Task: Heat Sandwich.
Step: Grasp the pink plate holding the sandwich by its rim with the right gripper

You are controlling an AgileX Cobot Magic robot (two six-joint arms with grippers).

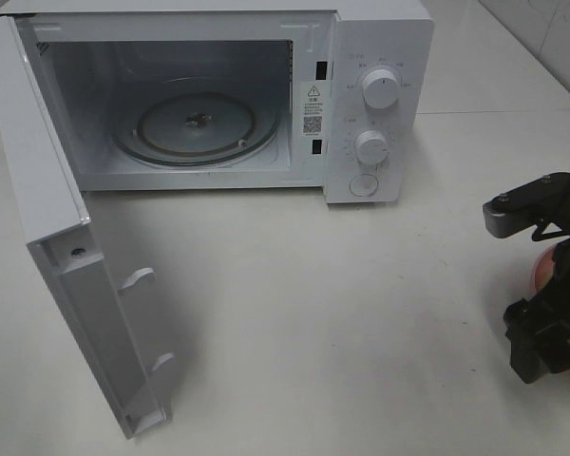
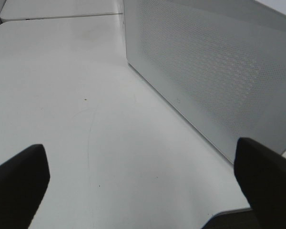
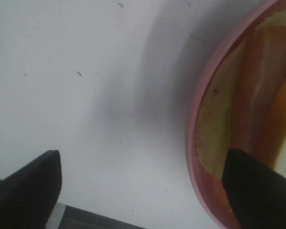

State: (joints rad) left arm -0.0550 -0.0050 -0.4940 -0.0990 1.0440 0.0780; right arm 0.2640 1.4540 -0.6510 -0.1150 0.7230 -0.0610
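Pink rim in the right wrist view: the plate (image 3: pixel 200 143) sits right under the right hand (image 3: pixel 143 186), and on it lies the sandwich (image 3: pixel 257 86), pale bread with an orange-brown layer showing. That hand is spread wide and holds nothing. One finger hangs over the sandwich side of the rim and the other over bare counter (image 3: pixel 86 95), so the rim runs between them. The left hand (image 2: pixel 143 167) is just as wide and just as empty, low over the counter, with the perforated outer face of the microwave door (image 2: pixel 214 71) just beyond it. Far off from the right hand, the microwave (image 1: pixel 380 95) stands with its door swung fully out and the glass turntable (image 1: pixel 195 123) bare, ready for the load. Now the danger, as I read it: close on that rim off-centre and the plate could tilt or skate away, sliding the sandwich off. Drop the inner finger too low and it digs into the soft bread instead of the plate. And the carry runs across to the opening, so a shallow pinch on a smooth rim could let go midway, or the plate could clip the frame going in.
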